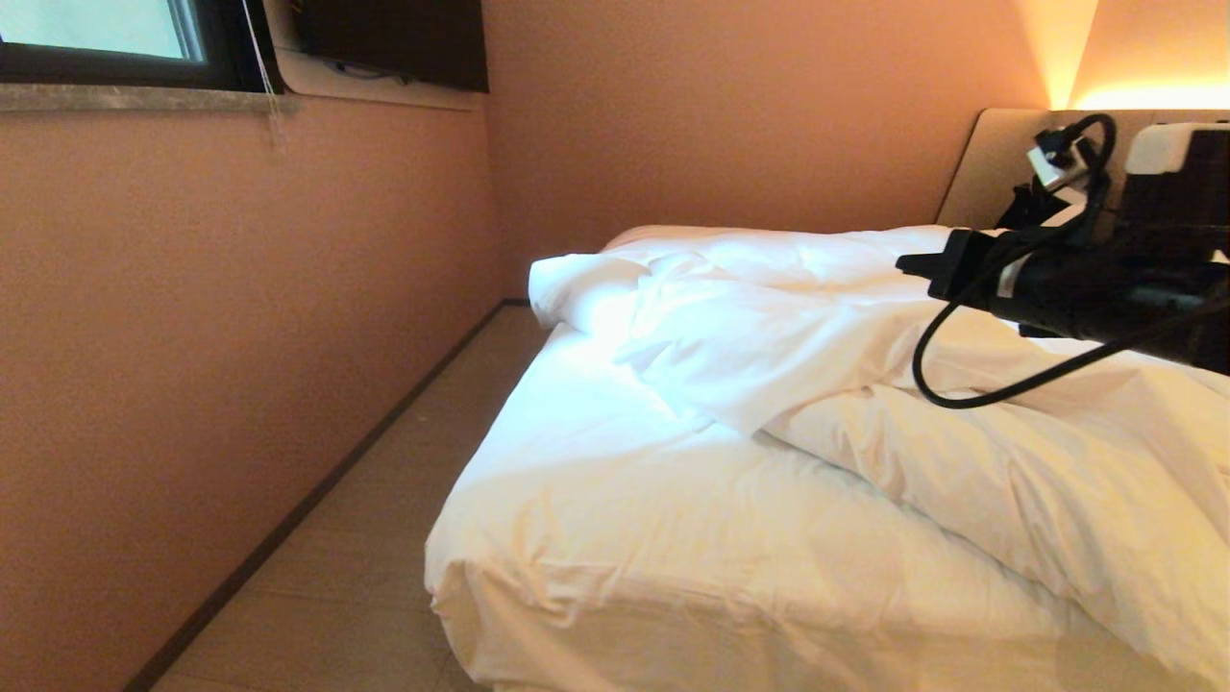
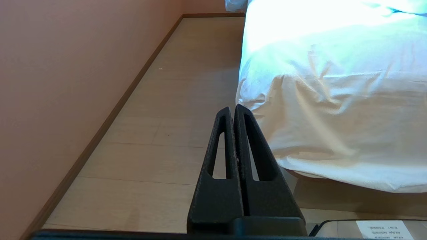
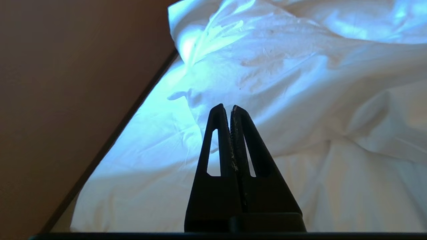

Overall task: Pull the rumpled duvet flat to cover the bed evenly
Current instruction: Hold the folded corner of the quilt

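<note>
While raised over bed (image 1: 596, 538), right arm (image 1: 1086, 288) reaching in from right edge of head view, level above duvet (image 1: 865, 365). Right gripper (image 3: 231, 107) pressed fully together, gripping nothing, tips poised above crumpled fabric, not seen touching it. Duvet bunched in thick rumpled folds across far and right part of mattress, one corner flopped toward the wall-side edge; near-left stretch of mattress bare but for wrinkled fitted sheet (image 1: 538, 452). Headboard (image 1: 999, 163) just visible behind arm, lit from above. Left gripper (image 2: 233, 108) low beside bed's near corner, fingers closed tight on nothing, pointing along strip of wooden floor (image 2: 160, 140) between bed and pinkish wall (image 1: 240, 317). Window (image 1: 96, 38) high on that wall.
</note>
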Available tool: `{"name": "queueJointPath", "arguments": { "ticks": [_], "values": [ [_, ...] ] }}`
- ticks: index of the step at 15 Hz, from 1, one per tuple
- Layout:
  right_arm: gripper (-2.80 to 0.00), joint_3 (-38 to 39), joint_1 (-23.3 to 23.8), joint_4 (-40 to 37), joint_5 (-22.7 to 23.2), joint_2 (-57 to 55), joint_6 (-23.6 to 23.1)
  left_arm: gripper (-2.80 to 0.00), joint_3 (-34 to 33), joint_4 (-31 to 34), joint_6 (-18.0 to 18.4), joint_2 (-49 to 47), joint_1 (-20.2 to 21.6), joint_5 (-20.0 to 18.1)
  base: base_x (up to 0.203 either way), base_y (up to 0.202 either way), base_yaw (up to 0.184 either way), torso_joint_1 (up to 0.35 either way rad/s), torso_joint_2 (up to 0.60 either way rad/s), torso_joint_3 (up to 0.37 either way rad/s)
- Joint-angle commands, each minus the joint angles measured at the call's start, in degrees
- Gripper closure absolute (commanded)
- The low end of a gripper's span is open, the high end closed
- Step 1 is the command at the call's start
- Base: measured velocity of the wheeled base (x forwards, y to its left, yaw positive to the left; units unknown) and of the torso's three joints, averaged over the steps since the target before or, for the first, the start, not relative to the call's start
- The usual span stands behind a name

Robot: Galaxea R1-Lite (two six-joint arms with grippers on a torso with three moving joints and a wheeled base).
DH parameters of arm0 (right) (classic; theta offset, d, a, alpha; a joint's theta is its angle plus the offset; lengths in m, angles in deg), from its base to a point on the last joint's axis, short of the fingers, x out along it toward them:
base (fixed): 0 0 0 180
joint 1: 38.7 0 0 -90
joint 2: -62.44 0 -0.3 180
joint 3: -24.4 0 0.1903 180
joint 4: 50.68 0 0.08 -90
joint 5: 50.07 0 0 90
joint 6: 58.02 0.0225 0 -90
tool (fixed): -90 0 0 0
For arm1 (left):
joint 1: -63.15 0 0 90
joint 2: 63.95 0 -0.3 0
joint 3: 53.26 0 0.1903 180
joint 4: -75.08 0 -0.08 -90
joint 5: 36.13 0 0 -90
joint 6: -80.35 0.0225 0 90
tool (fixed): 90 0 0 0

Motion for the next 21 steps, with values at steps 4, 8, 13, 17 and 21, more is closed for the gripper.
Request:
{"name": "queueJointPath", "arguments": {
  "ticks": [4, 8, 13, 17, 21],
  "values": [
    [0.0, -6.03, -0.37, 3.36, -0.45, -14.09, 2.63, 0.0, -0.02, -0.05, 0.05, -0.05, 0.02, -0.02, 0.0, 0.0, 0.0, 0.0, 0.0, 0.0],
    [0.0, -10.46, -0.53, 3.39, -1.05, -20.13, 6.71, 0.0, -0.02, 0.04, 0.05, -0.05, 0.02, -0.02, 0.0, 0.0, 0.0, 0.0, 0.0, 0.0],
    [0.0, -17.65, -1.19, 3.06, -4.97, -28.98, 7.52, 0.0, -0.02, 0.04, 0.05, -0.05, 0.02, -0.02, 0.0, 0.0, 0.0, 0.0, 0.0, 0.0],
    [0.0, -19.82, -1.55, 2.91, -5.24, -31.97, 7.71, 0.0, -0.02, 0.04, 0.05, -0.05, 0.02, -0.02, 0.0, 0.0, 0.0, 0.0, 0.0, 0.0],
    [0.0, -20.66, -1.55, 2.91, -5.35, -33.78, 7.71, 0.0, -0.02, 0.04, 0.05, -0.05, 0.02, -0.02, 0.0, 0.0, 0.0, 0.0, 0.0, 0.0]
  ]
}}
